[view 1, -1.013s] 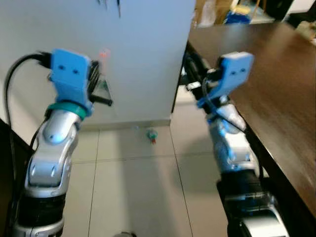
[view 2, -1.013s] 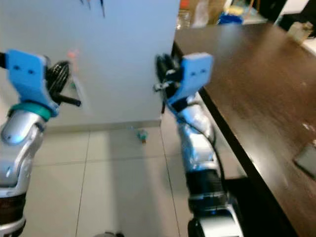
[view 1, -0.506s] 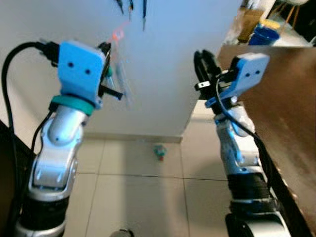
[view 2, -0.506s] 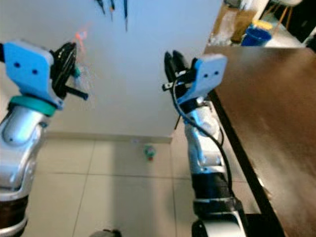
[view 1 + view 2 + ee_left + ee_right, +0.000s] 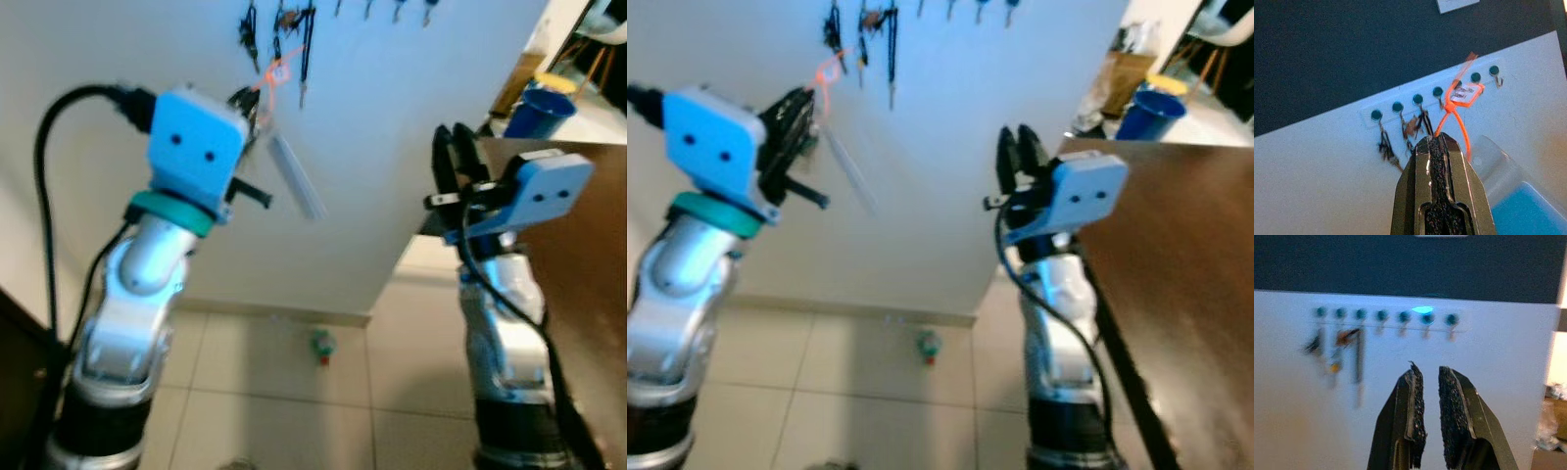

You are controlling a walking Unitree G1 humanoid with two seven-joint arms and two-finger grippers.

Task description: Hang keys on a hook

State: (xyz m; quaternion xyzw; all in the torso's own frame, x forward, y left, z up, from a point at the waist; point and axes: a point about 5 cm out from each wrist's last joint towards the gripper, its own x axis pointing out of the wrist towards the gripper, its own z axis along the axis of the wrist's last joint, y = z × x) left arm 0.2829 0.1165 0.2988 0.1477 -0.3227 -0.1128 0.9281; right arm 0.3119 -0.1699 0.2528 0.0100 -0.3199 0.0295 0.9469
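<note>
Since 0.5 s ago the head camera has tilted up: the hook rail [image 5: 333, 10] now sits at the top of the white wall [image 5: 392, 147], and the left gripper [image 5: 250, 103] has risen toward it.

Left eye view: left gripper high, keys [image 5: 277, 73] on an orange loop at its tip, just below the rail. Right gripper [image 5: 453, 166] moving beside the dark worktop [image 5: 588, 294]; a small object [image 5: 321, 345] lies on the floor.

Left wrist view: fingers pinched together on the orange loop [image 5: 1458, 103]; the tag overlaps the row of 7 hooks.

Right wrist view: fingers slightly parted, holding nothing.

Judgement: lift the loop over a free hook, lower, then release.
</note>
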